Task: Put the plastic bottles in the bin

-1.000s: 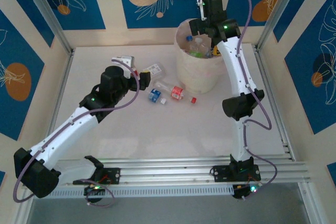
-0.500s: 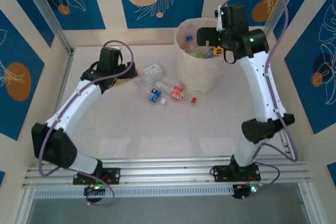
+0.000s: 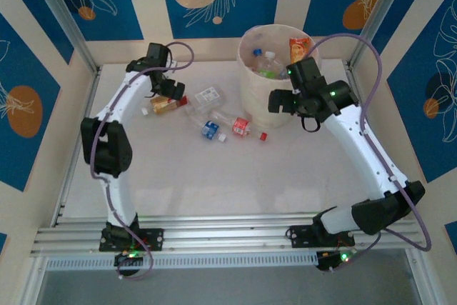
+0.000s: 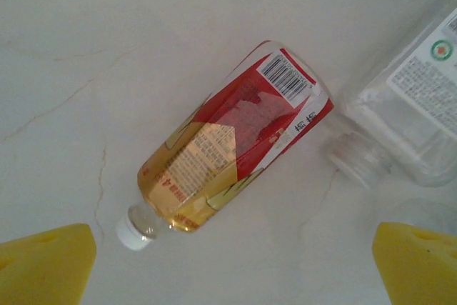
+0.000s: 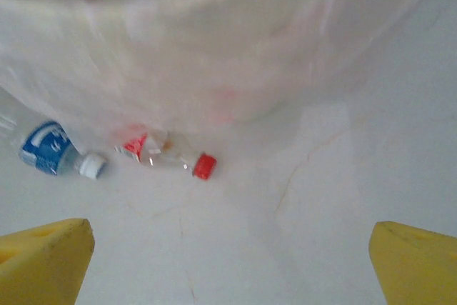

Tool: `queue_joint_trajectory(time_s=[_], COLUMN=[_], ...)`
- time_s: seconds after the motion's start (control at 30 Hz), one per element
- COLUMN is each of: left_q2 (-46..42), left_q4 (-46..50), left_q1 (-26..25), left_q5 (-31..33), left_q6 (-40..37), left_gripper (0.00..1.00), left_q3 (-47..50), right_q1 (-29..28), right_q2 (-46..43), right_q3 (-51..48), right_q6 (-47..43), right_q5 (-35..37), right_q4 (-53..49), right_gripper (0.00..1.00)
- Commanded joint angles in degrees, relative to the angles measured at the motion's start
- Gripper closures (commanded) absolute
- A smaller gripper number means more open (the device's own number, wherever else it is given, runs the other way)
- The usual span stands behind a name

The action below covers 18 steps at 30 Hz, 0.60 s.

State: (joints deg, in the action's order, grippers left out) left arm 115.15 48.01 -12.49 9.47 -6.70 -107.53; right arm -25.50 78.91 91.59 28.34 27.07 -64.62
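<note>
Plastic bottles (image 3: 270, 69) already sit inside the bin (image 3: 265, 105), at the far side of the table (image 3: 214, 183). Your left gripper (image 4: 228, 269) hangs with its fingers spread wide, grasping nothing, over a red-and-orange-labelled bottle (image 4: 235, 137) lying on its side, with a clear white-labelled bottle (image 4: 414, 98) just beside it. Your right gripper (image 5: 228, 262) is likewise spread and empty near the bin's wall, looking at a blue-labelled bottle (image 5: 46, 149) and a red-capped bottle (image 5: 168, 153) lying at the bin's foot.
</note>
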Motion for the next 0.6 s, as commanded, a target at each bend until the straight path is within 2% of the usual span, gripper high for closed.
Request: queue_joint_trajectory(time_s=[0.0,0.1,0.33,0.57], left_q2=[4.53,8.62,14.55,19.21], left_q4=[6.64,8.63,10.73,11.74], left_q1=[1.12,2.04,2.65,3.53], left_q5=[0.96,0.86,2.25,1.13], left_q6=[-8.54,-10.66,-13.06,-14.39], left_gripper=[0.01,0.01,0.0,0.0], left_q3=[-5.1,-9.1,-14.53,-18.76], right_q1=[-2.48,-4.24,-5.88,-6.23], right_q2=[-2.24,-3.45,-4.66,-3.64], right_q3=[-3.51,-6.83,-13.07,-14.25], right_q6=[5.49,7.97,11.81,13.22], right_q5=[3.98,5.33,3.42,2.46], right_q4=[-1.86,-2.09,-0.53,-0.59], right_gripper=[0.01,0.01,0.01,0.01])
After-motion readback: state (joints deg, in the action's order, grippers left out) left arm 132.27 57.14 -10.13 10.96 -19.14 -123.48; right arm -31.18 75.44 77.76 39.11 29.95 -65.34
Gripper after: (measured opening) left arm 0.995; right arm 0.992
